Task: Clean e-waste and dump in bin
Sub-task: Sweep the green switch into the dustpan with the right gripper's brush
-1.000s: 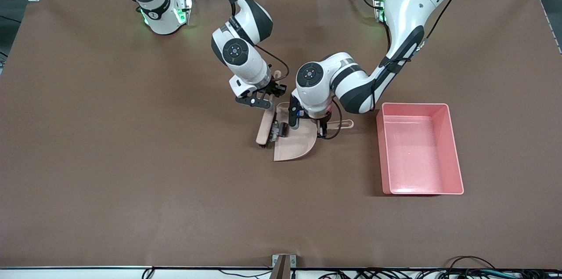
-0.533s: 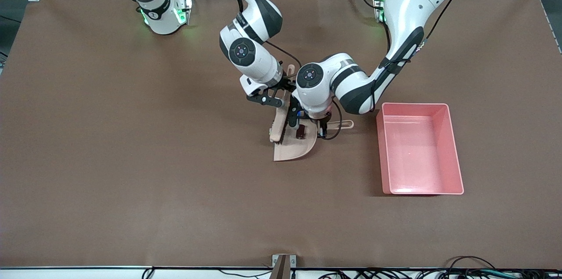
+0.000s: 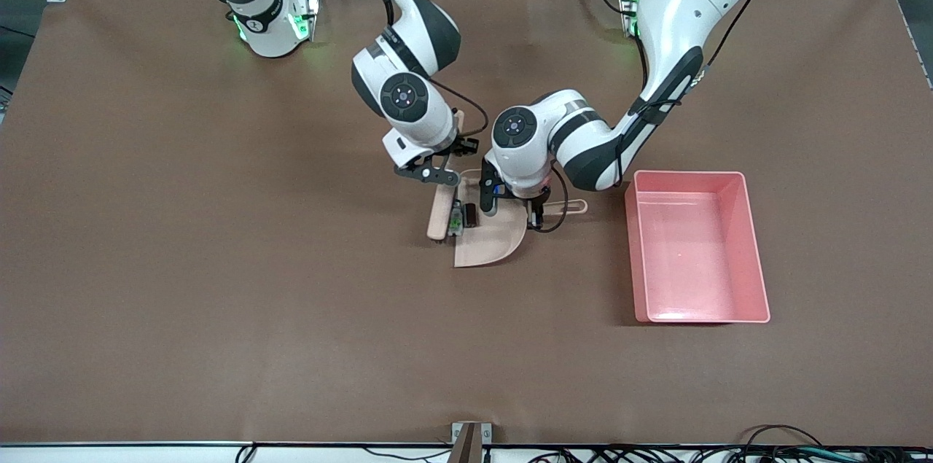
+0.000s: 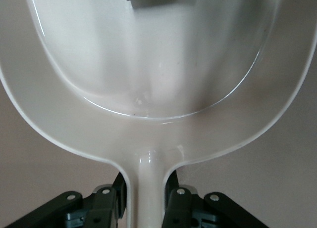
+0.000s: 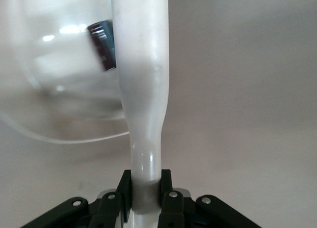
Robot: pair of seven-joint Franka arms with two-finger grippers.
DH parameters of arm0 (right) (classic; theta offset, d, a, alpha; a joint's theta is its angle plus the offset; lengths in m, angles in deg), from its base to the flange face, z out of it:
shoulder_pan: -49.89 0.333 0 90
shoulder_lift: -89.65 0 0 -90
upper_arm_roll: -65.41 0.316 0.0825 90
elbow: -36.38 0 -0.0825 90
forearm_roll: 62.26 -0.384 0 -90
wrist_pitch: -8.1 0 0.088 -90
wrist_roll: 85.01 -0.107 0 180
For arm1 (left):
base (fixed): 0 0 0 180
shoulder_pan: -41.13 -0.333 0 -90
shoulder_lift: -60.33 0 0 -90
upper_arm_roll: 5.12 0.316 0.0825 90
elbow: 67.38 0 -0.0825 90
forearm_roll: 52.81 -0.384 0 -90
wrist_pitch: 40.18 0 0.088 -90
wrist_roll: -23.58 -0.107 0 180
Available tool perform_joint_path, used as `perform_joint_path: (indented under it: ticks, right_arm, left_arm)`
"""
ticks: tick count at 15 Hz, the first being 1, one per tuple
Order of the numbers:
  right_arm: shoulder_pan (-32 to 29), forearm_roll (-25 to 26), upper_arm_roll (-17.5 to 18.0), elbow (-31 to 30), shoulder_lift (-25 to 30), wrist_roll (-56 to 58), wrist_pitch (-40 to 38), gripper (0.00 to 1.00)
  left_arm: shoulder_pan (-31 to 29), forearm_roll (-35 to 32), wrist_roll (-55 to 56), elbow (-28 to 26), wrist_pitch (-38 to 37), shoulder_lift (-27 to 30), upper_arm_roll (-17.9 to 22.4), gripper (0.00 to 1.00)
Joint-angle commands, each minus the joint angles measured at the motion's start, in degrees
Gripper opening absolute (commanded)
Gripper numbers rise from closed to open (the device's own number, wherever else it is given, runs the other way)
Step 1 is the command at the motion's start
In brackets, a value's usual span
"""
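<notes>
The right gripper [image 5: 146, 188], clamped on a brush [image 3: 439, 211], has the e-waste [image 3: 462, 216] at the mouth of the dustpan [image 3: 496, 237] whose handle the left gripper [image 4: 147, 201] grips tight, so sweeping is nearly finished and dumping into the bin [image 3: 754, 259] remains.

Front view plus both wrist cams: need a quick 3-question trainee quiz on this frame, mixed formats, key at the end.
1. True or false: the pink bin already holds the e-waste.
2. What does the left gripper grip?
A. the brush
B. the dustpan's handle
C. the bin's rim
3. Fill in: the right gripper is shut on the ____.

Key
1. False: both small parts lie at the open edge of the dustpan, beside the brush; the bin shows nothing inside.
2. B
3. brush
</notes>
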State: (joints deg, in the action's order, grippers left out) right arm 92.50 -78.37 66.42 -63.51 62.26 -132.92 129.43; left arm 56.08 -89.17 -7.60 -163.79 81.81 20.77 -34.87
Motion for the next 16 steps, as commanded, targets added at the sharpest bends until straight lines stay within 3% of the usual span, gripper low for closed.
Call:
perform_joint_path:
  ticks: [1,2,7,12,14,16]
  right_arm:
    - [-1.04,5.01,0.4,-2.41,0.93,1.23,-0.92,0.0]
    - [-1.04,7.04,0.4,-2.76,0.76,2.98,-1.53,0.0]
    - [0.28,7.94,0.48,-3.3,-0.91,4.76,-0.49,0.01]
    - [3.44,7.41,1.54,-2.33,-5.65,5.28,11.62,0.02]
    - [3.54,5.4,2.58,0.12,-6.89,6.95,12.26,0.05]
    - [3.36,-0.82,4.35,1.88,-6.81,7.04,12.0,0.05]
  left_arm:
    - [0.52,-0.91,1.56,1.23,0.09,-1.3,-0.22,0.01]
    - [0.52,-0.91,1.56,1.14,0.09,-1.22,-0.22,0.01]
    - [0.52,-1.0,1.65,1.14,0.09,-1.39,-0.22,0.01]
    - [0.35,-1.09,1.56,1.14,0.09,-1.39,-0.22,0.01]
    - [0.08,-1.09,1.56,1.14,0.09,-1.3,-0.22,0.01]
    - [-0.18,-1.09,1.56,1.14,0.09,-1.22,-0.22,0.01]
